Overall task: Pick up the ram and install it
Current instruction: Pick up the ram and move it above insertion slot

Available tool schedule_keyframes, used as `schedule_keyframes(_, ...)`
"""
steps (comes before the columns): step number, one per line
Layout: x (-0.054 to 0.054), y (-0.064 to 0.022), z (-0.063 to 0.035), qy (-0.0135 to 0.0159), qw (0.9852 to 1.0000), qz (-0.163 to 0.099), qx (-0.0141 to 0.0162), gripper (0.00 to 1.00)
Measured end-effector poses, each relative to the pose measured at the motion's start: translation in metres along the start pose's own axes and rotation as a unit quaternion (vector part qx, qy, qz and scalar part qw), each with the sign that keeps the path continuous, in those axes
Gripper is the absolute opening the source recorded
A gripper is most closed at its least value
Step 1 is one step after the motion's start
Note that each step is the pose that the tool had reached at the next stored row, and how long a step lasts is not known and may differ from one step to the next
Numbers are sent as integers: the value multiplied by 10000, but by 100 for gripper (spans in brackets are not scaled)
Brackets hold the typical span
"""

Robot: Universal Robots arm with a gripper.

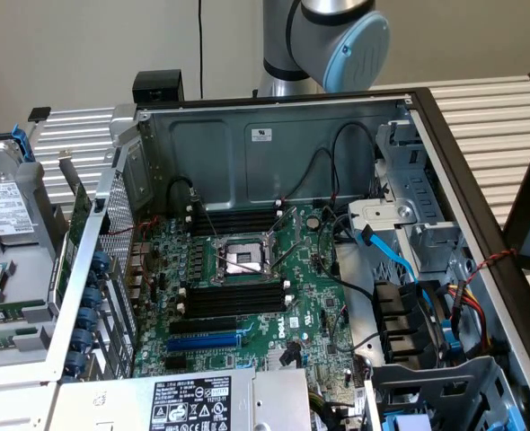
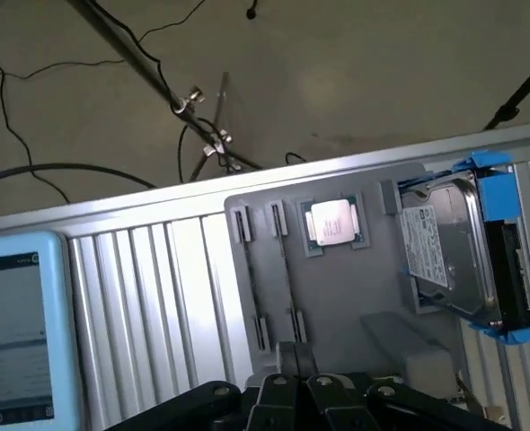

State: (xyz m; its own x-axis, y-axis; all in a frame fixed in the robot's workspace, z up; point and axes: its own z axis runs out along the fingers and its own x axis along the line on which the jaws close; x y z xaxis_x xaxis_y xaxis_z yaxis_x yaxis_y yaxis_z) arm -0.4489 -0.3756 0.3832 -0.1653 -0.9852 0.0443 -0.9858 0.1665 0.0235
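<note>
The ram [image 2: 287, 269], I judge, stands edge-on in the grey tray [image 2: 346, 296], near my gripper [image 2: 294, 361], which is pressed shut on nothing. The tray lies at nine o'clock of the case [image 1: 274, 135], the exterior view's left. The memory slots [image 1: 234, 301] look bare, so both pickup and install remain.

the robot arm [image 1: 323, 36] was cut off at twelve o'clock in the exterior view; the printed label [image 1: 189, 404] at six o'clock was unreadably small; the pincer [image 2: 290, 350] was cropped at its base.
</note>
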Motion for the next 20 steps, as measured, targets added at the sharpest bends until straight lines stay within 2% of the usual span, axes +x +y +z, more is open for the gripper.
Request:
schedule_keyframes(2,0,0,-2,18,9999,-126,41,10)
schedule_keyframes(5,0,0,-2,13,9995,-272,165,10)
schedule_keyframes(6,0,0,-2,13,9993,-310,198,10)
schedule_keyframes(7,1,-1,-2,11,9992,-329,219,10)
schedule_keyframes(9,0,-1,0,8,9991,-354,232,10)
schedule_keyframes(11,1,0,-1,-5,9991,-356,231,10)
schedule_keyframes(18,2,-1,1,-7,9991,-357,230,10)
schedule_keyframes(20,6,0,7,-27,9991,-358,233,10)
